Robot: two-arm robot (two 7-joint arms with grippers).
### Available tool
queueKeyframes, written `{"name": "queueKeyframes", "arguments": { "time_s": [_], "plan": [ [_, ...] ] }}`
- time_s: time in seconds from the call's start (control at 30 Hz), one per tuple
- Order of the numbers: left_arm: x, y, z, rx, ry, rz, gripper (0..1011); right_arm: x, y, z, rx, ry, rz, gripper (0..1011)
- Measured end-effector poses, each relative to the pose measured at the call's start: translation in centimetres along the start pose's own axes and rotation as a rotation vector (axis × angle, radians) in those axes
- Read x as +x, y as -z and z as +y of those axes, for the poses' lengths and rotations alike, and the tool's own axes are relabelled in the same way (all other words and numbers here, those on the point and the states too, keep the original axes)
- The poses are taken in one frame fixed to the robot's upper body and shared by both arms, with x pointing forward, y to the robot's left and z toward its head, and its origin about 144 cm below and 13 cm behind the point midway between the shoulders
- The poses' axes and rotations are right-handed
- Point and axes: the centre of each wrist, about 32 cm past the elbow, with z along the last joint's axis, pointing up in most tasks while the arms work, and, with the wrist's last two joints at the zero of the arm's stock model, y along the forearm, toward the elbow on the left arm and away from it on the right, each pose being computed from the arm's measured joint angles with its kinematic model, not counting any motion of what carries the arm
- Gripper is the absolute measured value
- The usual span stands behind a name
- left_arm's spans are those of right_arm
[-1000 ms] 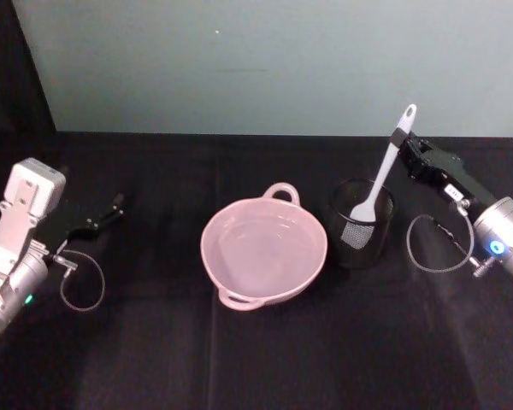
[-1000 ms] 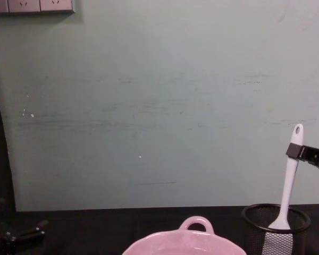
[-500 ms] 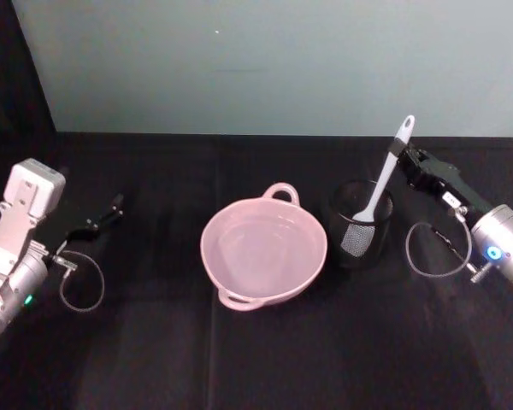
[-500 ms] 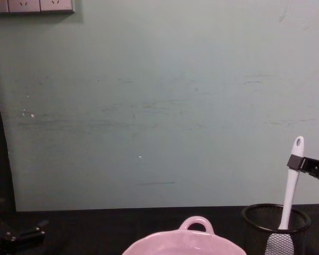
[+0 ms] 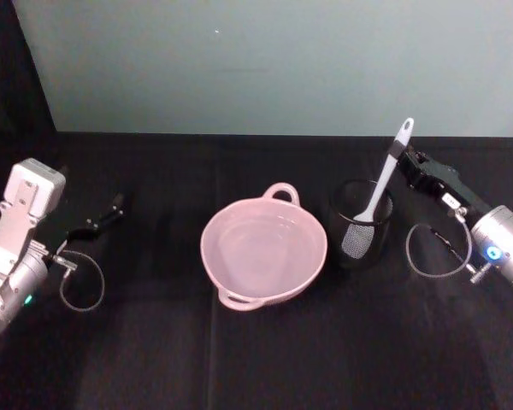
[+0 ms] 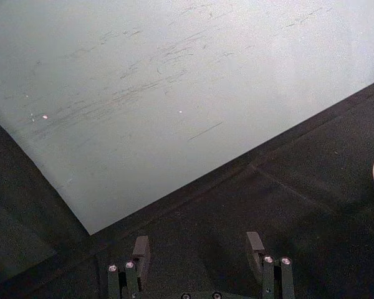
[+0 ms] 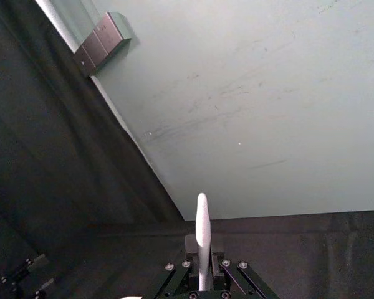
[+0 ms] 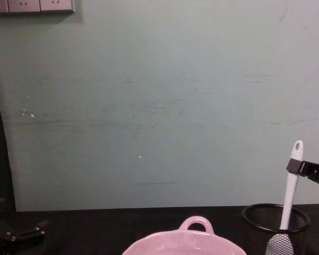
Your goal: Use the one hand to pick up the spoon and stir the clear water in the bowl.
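Spoon (image 5: 380,184) stands tilted in the black mesh cup (image 5: 362,225), its broad head down inside the cup and its slim handle rising toward the rear, the holed tip uppermost. The right gripper (image 5: 399,158) is clenched on the handle just below that tip; the right wrist view shows the handle (image 7: 202,246) pinched between the two jaws with the tip projecting beyond them. In the chest view the same grasp (image 8: 292,166) sits well above the cup rim (image 8: 276,219), with the spoon head visible through the mesh below.

Behind the gripper, toward the robot, the silver wrist (image 5: 504,246) carries a looped grey cable (image 5: 432,251) lying on the black tablecloth (image 5: 256,359).

To the left of the gripper, just beside the mesh cup, stands the pink bowl (image 5: 264,249), upright, one loop handle toward the wall and one toward the robot. Clear water (image 5: 261,252) inside it shows only as faint glints.

Well to the left of the bowl, the left gripper (image 5: 103,219) is parked low over the cloth, apart from all task items. The left wrist view shows its fingers (image 6: 141,253) spread, holding nothing.

Farthest back, a pale green wall (image 5: 274,60) closes the scene, with a row of outlets (image 8: 32,5) at its upper left in the chest view.
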Motion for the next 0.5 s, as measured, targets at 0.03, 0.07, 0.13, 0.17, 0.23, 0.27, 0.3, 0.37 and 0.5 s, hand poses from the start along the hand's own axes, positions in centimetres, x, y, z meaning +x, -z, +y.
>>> {"name": "queueKeyframes", "arguments": {
  "time_s": [0.03, 0.07, 0.13, 0.17, 0.23, 0.27, 0.3, 0.37, 0.5],
  "plan": [
    [0.0, 0.0, 0.0, 0.0, 0.0, 0.0, 1011, 0.08, 0.05, 0.04, -0.004, 0.001, 0.001, 110],
    [0.0, 0.0, 0.0, 0.0, 0.0, 0.0, 1011, 0.12, 0.07, 0.06, -0.005, 0.002, 0.001, 110],
    [0.0, 0.0, 0.0, 0.0, 0.0, 0.0, 1011, 0.17, 0.08, 0.1, -0.007, 0.004, 0.002, 110],
    [0.0, 0.0, 0.0, 0.0, 0.0, 0.0, 1011, 0.17, 0.07, 0.1, -0.007, 0.004, 0.002, 110],
    [0.0, 0.0, 0.0, 0.0, 0.0, 0.0, 1011, 0.16, 0.06, 0.1, -0.006, 0.004, 0.002, 110],
    [0.0, 0.0, 0.0, 0.0, 0.0, 0.0, 1011, 0.15, 0.06, 0.09, -0.006, 0.004, 0.002, 110],
    [0.0, 0.0, 0.0, 0.0, 0.0, 0.0, 1011, 0.15, 0.07, 0.09, -0.006, 0.004, 0.002, 110],
    [0.0, 0.0, 0.0, 0.0, 0.0, 0.0, 1011, 0.14, 0.07, 0.08, -0.006, 0.004, 0.003, 110],
    [0.0, 0.0, 0.0, 0.0, 0.0, 0.0, 1011, 0.11, 0.06, 0.07, -0.005, 0.004, 0.002, 160]
  ]
}}
